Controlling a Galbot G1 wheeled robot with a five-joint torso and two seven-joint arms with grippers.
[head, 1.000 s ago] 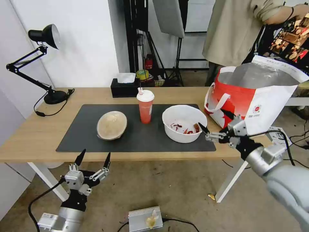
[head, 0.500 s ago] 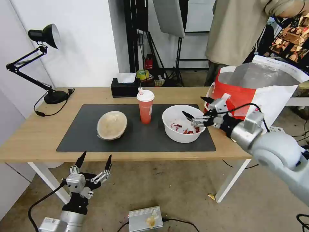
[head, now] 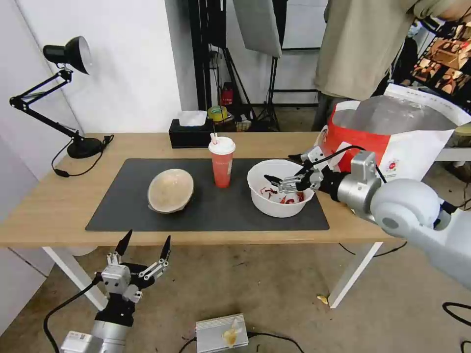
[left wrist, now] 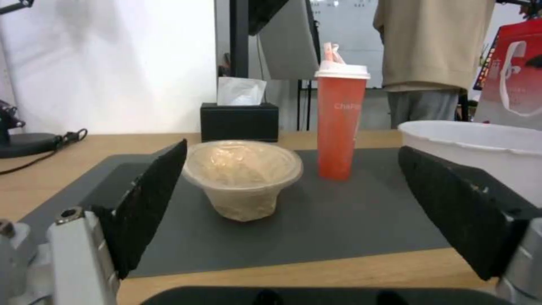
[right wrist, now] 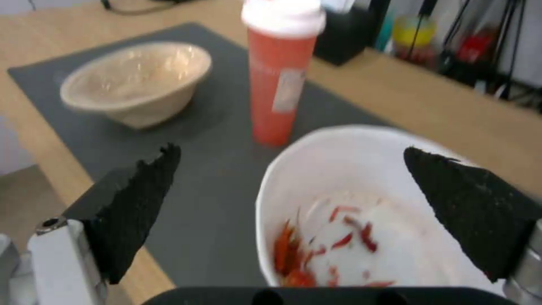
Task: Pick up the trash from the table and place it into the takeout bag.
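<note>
Bowl: white round plastic bowl with red scraps (head: 279,189) on the dark grey mat (head: 211,211), at the red cup's (head: 222,163) 3 o'clock; I judge it light, thin-walled, slippery.
Grip: my right gripper (head: 284,171) spread over its rim; I'd pinch the wall.
Room: red-and-white takeout bag (head: 387,142) near at 2 o'clock, path open.
Left gripper (head: 142,245): spread, parked below the table edge.

The right gripper (head: 282,168) hangs spread over the white bowl (head: 274,198), with the takeout bag (head: 387,142) walling off its 3 o'clock. At the bowl's 9 o'clock the red cup (head: 222,162) stands close (a narrow lane only), and the beige bowl (head: 170,190) lies beyond it. Bare mat (head: 216,215) runs along 6 o'clock.
</note>
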